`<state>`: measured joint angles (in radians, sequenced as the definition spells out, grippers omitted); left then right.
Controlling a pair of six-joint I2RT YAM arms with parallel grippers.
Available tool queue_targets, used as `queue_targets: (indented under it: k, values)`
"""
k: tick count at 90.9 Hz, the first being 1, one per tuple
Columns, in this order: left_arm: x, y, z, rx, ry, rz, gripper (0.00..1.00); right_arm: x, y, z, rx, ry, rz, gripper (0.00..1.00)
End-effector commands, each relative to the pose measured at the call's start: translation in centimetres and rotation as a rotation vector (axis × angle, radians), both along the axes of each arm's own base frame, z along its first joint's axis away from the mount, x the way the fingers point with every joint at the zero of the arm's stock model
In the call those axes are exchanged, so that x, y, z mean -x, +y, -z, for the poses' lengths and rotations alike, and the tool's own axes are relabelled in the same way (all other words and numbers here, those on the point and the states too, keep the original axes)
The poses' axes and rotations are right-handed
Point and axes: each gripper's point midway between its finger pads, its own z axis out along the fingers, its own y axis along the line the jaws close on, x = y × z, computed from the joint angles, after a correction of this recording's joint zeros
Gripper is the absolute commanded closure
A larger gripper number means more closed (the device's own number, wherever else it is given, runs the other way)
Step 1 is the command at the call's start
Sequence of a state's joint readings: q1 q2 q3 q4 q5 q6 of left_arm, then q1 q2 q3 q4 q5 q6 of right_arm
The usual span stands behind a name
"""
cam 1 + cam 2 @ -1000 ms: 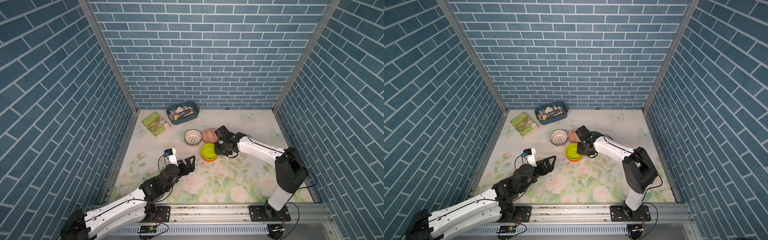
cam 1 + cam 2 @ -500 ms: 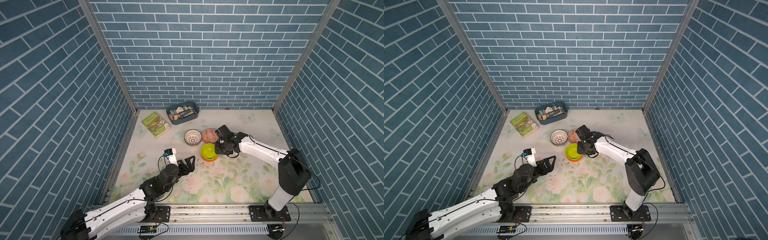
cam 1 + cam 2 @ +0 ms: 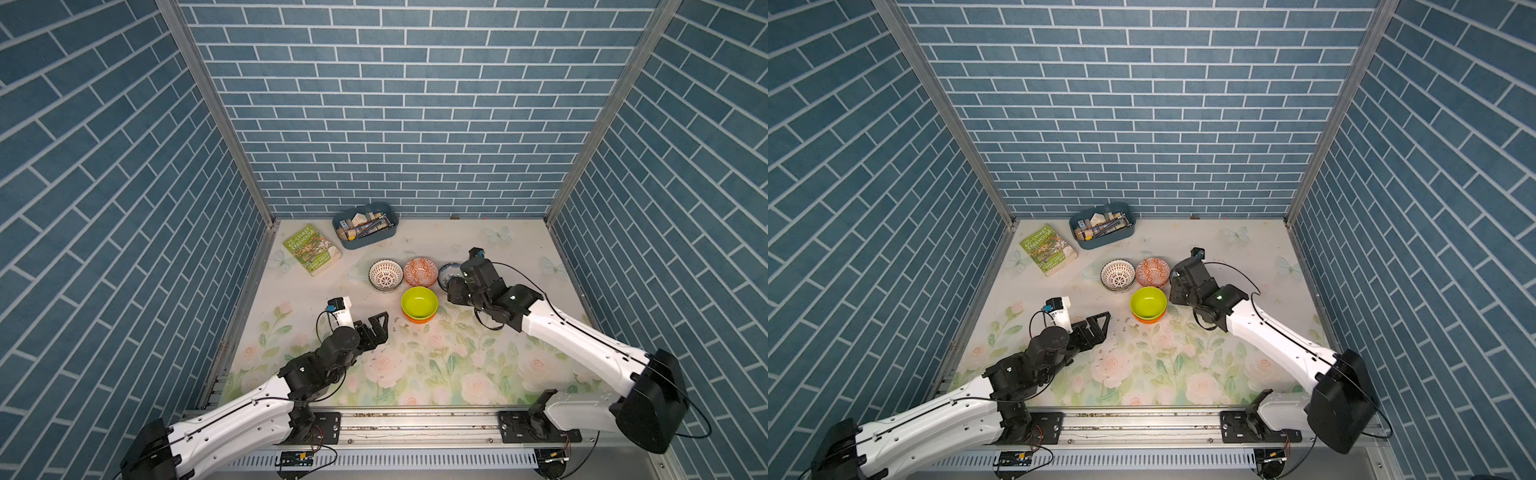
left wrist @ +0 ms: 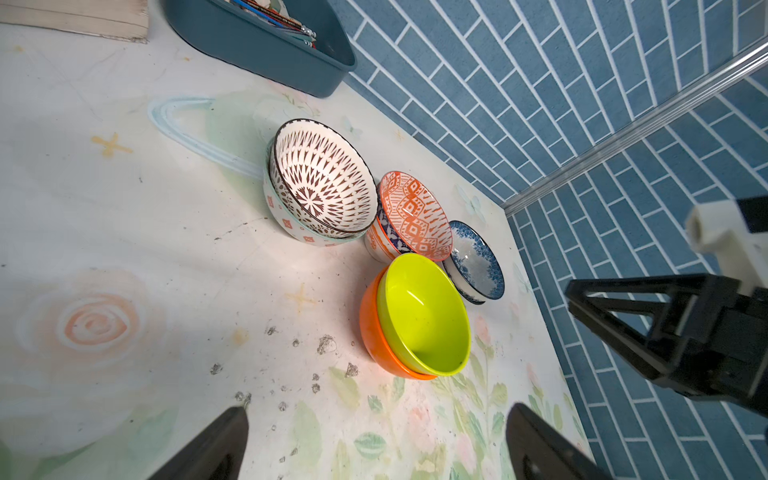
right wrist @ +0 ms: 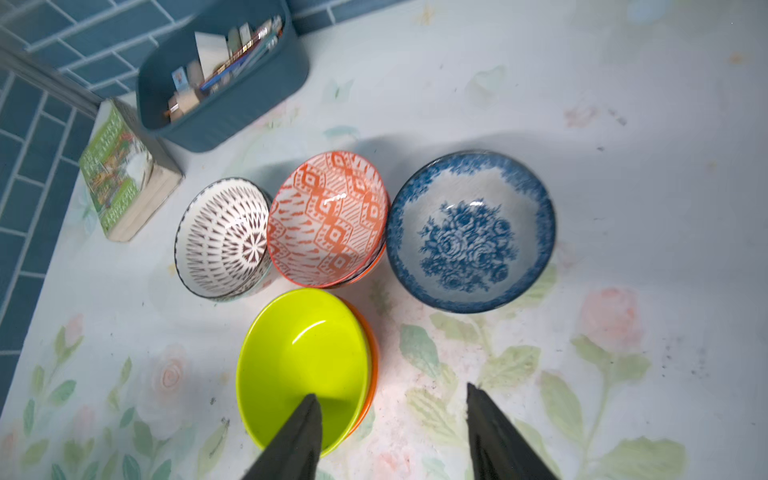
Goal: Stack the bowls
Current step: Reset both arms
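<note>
Right fingers newly parted off lime green bowl, nested in orange bowl; left fingers wide apart, both empty

Table: pale floral top, dark specks by the front bowl.
Back: tray just beside book.
Middle row: brown-white bowl, orange-white bowl, blue floral bowl, close together.
Front: orange bowl, just beside that row.

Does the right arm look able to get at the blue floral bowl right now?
Probably yes: the right gripper is open and empty, and the blue floral bowl lies uncovered just ahead of it.
</note>
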<state>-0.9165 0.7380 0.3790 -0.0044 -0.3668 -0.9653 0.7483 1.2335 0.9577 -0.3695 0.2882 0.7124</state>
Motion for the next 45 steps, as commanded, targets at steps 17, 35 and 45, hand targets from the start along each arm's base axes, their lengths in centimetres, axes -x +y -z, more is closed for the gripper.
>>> queue_targets:
  k: [17, 35, 45]
  values:
    - [-2.7, 4.7, -7.2, -0.194, -0.182, -0.261, 0.00, -1.0, -8.9, -3.2, 0.132, -0.361, 0.317, 0.00]
    - [-4.2, 9.4, -10.2, -0.434, -0.293, -0.485, 0.00, 0.6, -13.9, -5.5, 0.201, -0.628, 0.483, 0.00]
    - [-6.1, 11.3, -9.8, -0.486, -0.285, -0.512, 0.00, 1.5, -16.5, -5.7, 0.300, -0.715, 0.562, 0.00]
